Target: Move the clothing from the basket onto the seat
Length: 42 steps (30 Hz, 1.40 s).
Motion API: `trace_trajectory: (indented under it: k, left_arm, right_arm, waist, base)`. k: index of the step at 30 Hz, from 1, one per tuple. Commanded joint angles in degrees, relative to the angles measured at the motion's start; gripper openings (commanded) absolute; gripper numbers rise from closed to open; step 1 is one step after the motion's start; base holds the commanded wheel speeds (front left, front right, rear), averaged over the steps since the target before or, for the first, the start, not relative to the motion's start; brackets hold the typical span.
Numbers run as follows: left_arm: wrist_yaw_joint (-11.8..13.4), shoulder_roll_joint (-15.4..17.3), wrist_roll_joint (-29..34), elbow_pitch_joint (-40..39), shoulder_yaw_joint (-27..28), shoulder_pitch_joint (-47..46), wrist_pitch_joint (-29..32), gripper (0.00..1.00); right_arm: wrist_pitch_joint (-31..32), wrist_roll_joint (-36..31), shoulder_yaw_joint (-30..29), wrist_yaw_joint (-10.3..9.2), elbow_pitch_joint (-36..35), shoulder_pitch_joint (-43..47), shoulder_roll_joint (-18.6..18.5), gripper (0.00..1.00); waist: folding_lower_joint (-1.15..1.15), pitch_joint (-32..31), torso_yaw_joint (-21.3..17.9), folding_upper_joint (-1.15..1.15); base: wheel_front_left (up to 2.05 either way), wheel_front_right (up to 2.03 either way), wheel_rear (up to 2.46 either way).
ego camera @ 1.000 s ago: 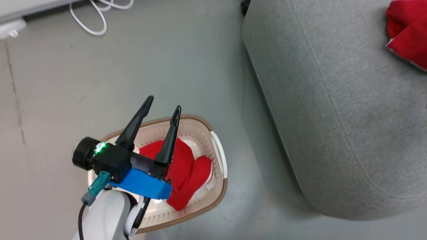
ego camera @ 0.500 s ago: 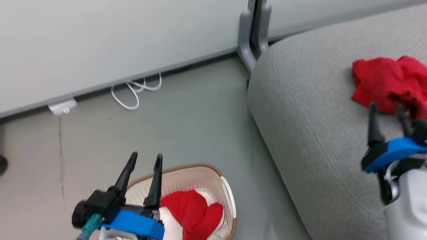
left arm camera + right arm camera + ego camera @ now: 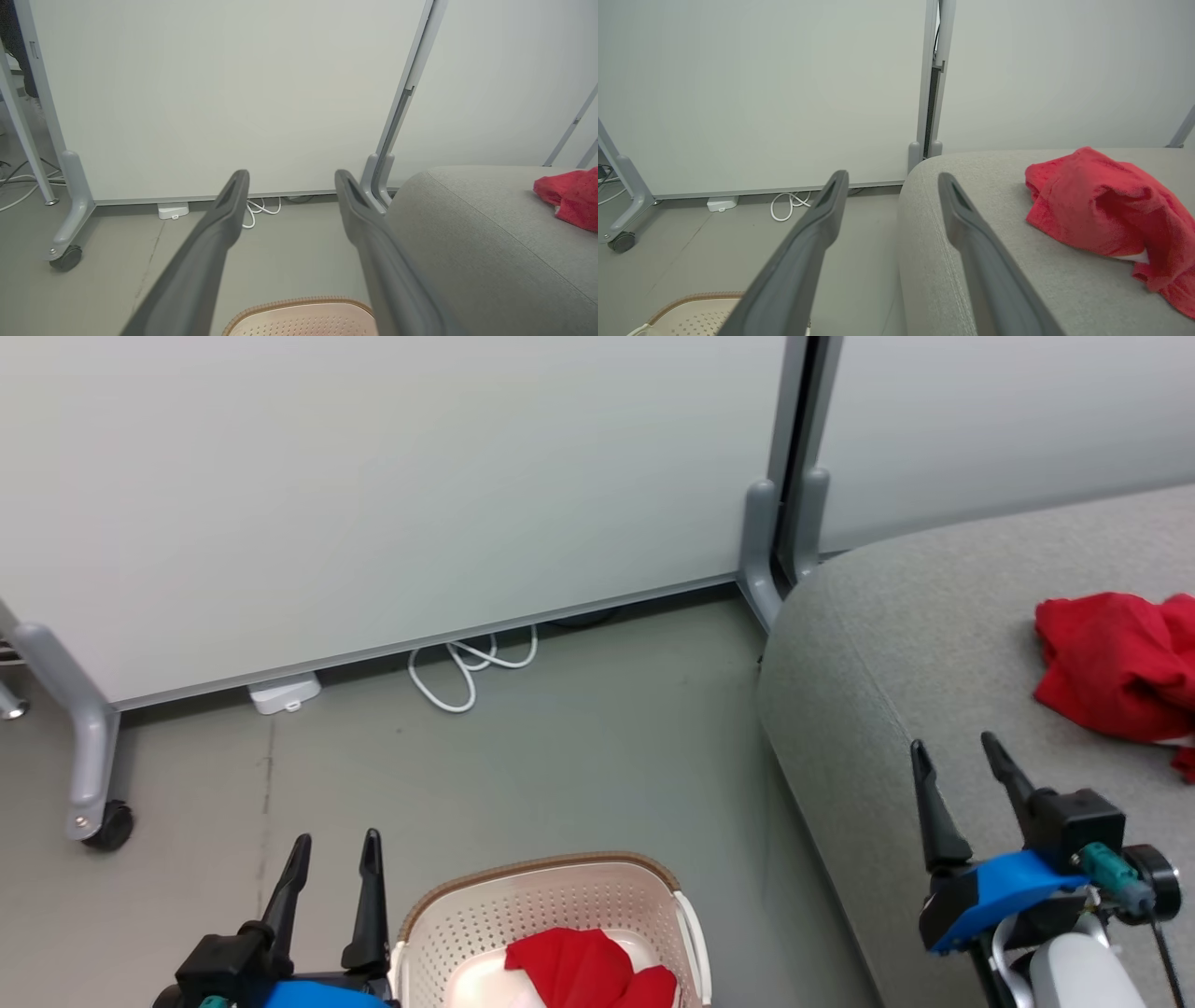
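Red and bunched, one garment [image 3: 588, 971] sits in the basket [image 3: 551, 905] at 6 o'clock; a second garment [image 3: 1111, 663] lies on the grey seat [image 3: 887, 644] at 3 o'clock. The left gripper [image 3: 337, 838], at 7 o'clock just beside the basket, and the right gripper [image 3: 953, 744], at 4 o'clock by the seat's edge, both gape empty.
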Motion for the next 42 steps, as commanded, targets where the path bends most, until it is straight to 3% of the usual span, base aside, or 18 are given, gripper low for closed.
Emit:
trace_trajectory:
  k: [1,14,42]
  left_arm:
    - [-0.1,-0.2,0.5,0.1,1.0,0.9,-0.2,1.0]
    - [-0.1,-0.1,1.4,1.2,3.2,3.1,-0.2,1.0]
    - [-0.1,0.8,0.9,2.4,1.3,1.4,-0.2,1.0]
  right_arm:
    - [0.4,0.4,1.2,0.01,-1.6,2.1,0.4,1.0]
    - [2.6,4.3,4.7,0.01,-7.9,7.8,0.8,1.0]
    - [3.0,6.6,6.6,0.01,-9.2,7.9,0.9,1.0]
  waist:
    - [0.02,-0.9,1.5,0.0]
    - [0.02,-2.3,5.5,0.0]
    - [0.02,-0.5,5.0,0.0]
  base:
    - [0.0,0.0,0.0]
    - [0.0,0.0,0.0]
    - [0.0,0.0,0.0]
